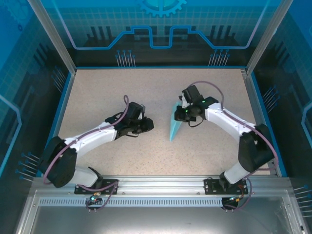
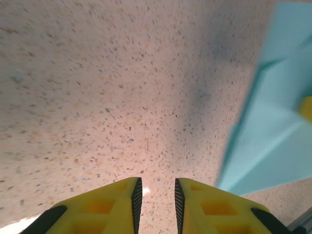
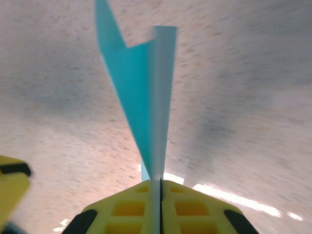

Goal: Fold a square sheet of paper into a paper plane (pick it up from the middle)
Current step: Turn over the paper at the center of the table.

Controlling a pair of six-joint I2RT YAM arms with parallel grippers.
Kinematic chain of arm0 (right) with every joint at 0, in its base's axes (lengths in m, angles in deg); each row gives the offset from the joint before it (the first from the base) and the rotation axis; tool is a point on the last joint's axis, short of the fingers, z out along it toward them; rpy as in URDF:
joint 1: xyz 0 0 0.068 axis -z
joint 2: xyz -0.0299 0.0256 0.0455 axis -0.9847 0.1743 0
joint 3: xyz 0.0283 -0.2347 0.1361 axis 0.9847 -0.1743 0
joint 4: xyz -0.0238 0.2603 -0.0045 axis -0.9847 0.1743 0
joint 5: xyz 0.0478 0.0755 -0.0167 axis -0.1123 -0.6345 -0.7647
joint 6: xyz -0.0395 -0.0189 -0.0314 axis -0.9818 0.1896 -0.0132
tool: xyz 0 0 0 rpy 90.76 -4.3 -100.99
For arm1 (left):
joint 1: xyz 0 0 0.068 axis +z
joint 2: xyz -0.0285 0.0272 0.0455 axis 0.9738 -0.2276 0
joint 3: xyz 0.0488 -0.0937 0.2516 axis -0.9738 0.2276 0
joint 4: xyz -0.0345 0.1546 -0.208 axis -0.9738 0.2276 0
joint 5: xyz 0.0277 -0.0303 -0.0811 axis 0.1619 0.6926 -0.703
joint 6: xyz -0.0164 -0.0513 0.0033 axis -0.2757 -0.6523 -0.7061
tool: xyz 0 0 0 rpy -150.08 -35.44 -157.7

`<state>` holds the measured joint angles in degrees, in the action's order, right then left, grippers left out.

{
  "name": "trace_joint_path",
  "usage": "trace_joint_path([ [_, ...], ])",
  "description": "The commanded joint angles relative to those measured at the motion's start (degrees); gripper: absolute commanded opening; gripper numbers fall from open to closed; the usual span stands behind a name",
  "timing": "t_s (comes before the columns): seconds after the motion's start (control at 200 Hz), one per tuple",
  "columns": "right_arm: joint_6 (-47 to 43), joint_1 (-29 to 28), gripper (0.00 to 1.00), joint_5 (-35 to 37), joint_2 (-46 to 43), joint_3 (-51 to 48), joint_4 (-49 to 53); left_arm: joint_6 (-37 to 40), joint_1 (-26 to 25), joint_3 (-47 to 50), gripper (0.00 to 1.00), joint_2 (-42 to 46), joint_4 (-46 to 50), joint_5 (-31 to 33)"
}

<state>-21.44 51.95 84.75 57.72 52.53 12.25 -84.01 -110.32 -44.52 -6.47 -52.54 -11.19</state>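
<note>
At the near edge of the table (image 1: 122, 87) we see both arm bases bolted to a metal rail (image 1: 161, 183), the left arm reaching in from the left and the right arm from the right.

In the left wrist view, the left hand (image 2: 158, 187) hovers over bare speckled table (image 2: 97, 97). Its two yellow fingers stand a narrow gap apart with nothing between them. From above, this left hand (image 1: 146, 124) sits near the middle of the table, pointing toward the paper plane (image 1: 174, 124) but apart from it. That same turquoise shape fills the right side of the left wrist view (image 2: 273, 131), out beyond the fingertips.

The right hand (image 3: 161, 181) is closed tight, its fingers pressed together on the central fold of the paper plane (image 3: 146, 97). The plane stands on edge and runs away from the fingers over the blurred table (image 3: 243, 97).

In the top view the right hand (image 1: 181, 111) grips the plane at its broader end, and the slim pointed tip angles down toward the near edge. We cannot tell whether that tip touches the table.

Farthest back, a blue patterned wall panel (image 1: 161, 29) closes off the far side.
</note>
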Motion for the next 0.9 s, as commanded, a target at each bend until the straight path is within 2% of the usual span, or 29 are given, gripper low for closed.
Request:
trace_joint_path([
  [0.0,-5.41,-3.59,0.09,22.53,-1.67,5.77,23.13,-1.12,0.56,2.85,0.30,4.12,3.99,7.04],
  [0.14,1.57,-8.60,0.09,40.16,2.90,14.27,39.33,-2.29,1.02,5.30,0.31,7.40,4.07,9.76],
  [0.235,5.05,-12.13,0.09,43.67,8.79,18.35,44.97,-3.57,1.13,6.45,0.31,9.01,4.27,11.31],
  [0.39,5.92,-17.12,0.11,37.89,23.17,24.66,44.39,-5.97,1.33,9.67,0.32,12.64,3.47,14.10],
  [0.485,5.56,-20.90,0.14,34.17,33.37,32.70,44.05,-7.66,1.65,12.54,0.33,14.86,3.08,14.43],
  [0.55,4.88,-23.33,0.19,31.79,39.38,39.53,44.33,-8.29,2.10,14.06,0.33,16.42,3.81,14.49],
  [0.615,3.30,-24.59,0.31,28.27,43.17,44.84,44.09,-8.32,2.52,14.89,0.34,18.32,5.12,14.52],
  [0.69,1.58,-24.49,0.40,23.75,41.22,45.10,40.63,-8.13,3.08,15.57,0.37,20.80,6.73,14.54],
  [0.785,-1.40,-23.26,0.63,18.58,30.78,38.01,31.63,-8.09,3.38,16.65,0.40,23.68,6.71,13.73],
  [0.895,-3.66,-19.30,0.71,7.58,16.19,24.33,19.82,-7.80,3.41,16.99,0.44,25.10,6.08,12.91],
])
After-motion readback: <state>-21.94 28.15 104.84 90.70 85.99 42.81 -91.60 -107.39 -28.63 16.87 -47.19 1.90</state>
